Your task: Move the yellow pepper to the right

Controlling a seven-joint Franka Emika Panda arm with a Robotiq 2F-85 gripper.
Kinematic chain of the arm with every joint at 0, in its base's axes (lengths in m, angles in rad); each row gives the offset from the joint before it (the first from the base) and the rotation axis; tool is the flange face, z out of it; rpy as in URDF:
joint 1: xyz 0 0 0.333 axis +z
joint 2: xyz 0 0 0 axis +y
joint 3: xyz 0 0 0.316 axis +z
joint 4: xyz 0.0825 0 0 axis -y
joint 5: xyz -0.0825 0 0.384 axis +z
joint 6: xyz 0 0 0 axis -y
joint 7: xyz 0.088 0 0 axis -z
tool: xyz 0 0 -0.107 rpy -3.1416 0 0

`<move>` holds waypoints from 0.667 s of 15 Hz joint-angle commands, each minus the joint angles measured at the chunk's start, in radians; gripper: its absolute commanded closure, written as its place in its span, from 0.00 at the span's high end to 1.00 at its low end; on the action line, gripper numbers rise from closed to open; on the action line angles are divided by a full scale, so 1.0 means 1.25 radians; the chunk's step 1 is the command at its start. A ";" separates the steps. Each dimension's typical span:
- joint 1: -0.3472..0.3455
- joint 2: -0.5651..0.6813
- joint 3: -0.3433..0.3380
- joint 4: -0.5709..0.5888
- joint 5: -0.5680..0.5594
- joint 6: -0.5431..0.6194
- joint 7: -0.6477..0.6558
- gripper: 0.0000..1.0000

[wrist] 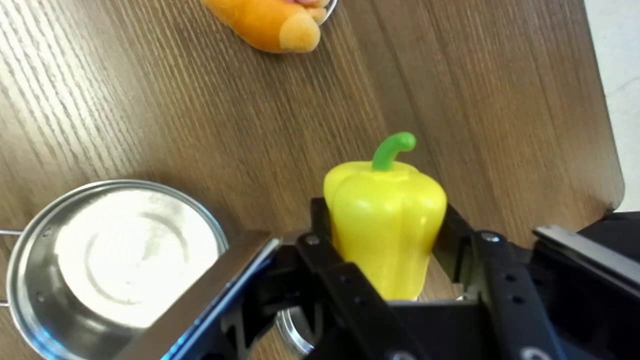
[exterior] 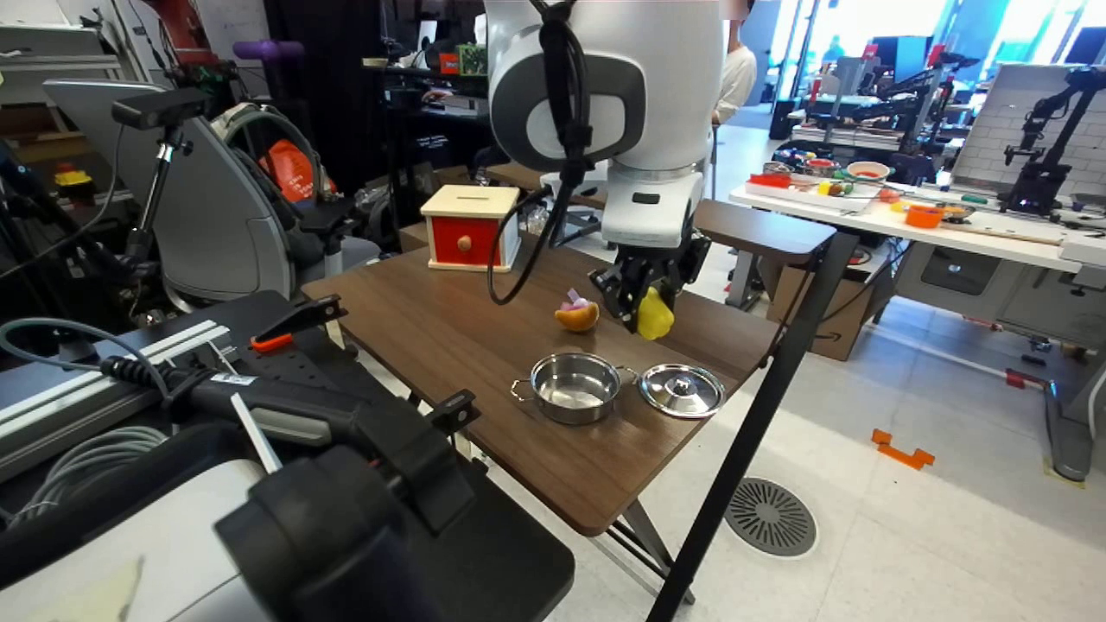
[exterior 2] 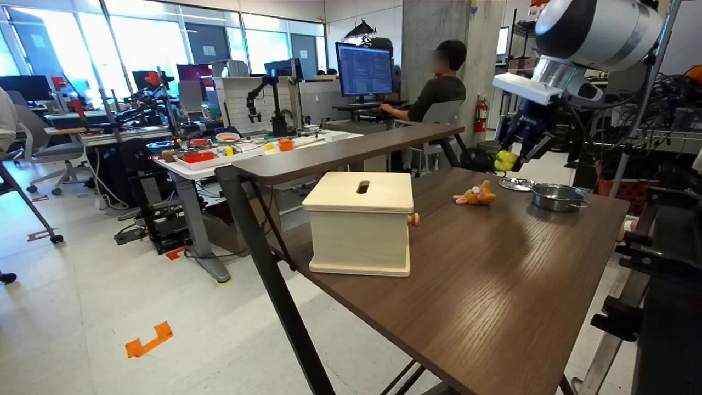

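The yellow pepper (wrist: 387, 225) has a green stem and sits between the two black fingers of my gripper (wrist: 382, 215) in the wrist view. The fingers touch it on both sides, and its stem end points away from the palm. In both exterior views the pepper (exterior: 655, 316) (exterior 2: 504, 161) hangs from the gripper (exterior: 646, 294) (exterior 2: 520, 153), raised above the brown table (exterior: 441, 320). It is held near the metal lid (exterior: 683, 391) and the orange plush toy (exterior: 577, 318).
A metal pot (exterior: 575, 409) with side handles stands beside the lid on the table; the pot also shows in the wrist view (wrist: 37, 280). A wooden box (exterior: 472, 200) with a red front stands at another end of the table. A raised shelf (exterior 2: 351, 151) runs along one table edge.
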 commanded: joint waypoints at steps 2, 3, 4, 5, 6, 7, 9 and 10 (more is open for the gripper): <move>0.080 0.074 -0.068 0.124 0.043 -0.089 -0.020 0.25; 0.095 0.083 -0.078 0.140 0.043 -0.102 -0.016 0.25; 0.108 0.093 -0.087 0.155 0.043 -0.108 -0.013 0.25; 0.125 0.100 -0.101 0.166 0.038 -0.118 -0.005 0.25; 0.137 0.109 -0.109 0.178 0.036 -0.124 -0.001 0.25; 0.154 0.118 -0.121 0.185 0.033 -0.124 0.007 0.51; 0.181 0.129 -0.140 0.195 0.026 -0.138 0.018 0.77; 0.192 0.131 -0.148 0.197 0.026 -0.139 0.026 0.82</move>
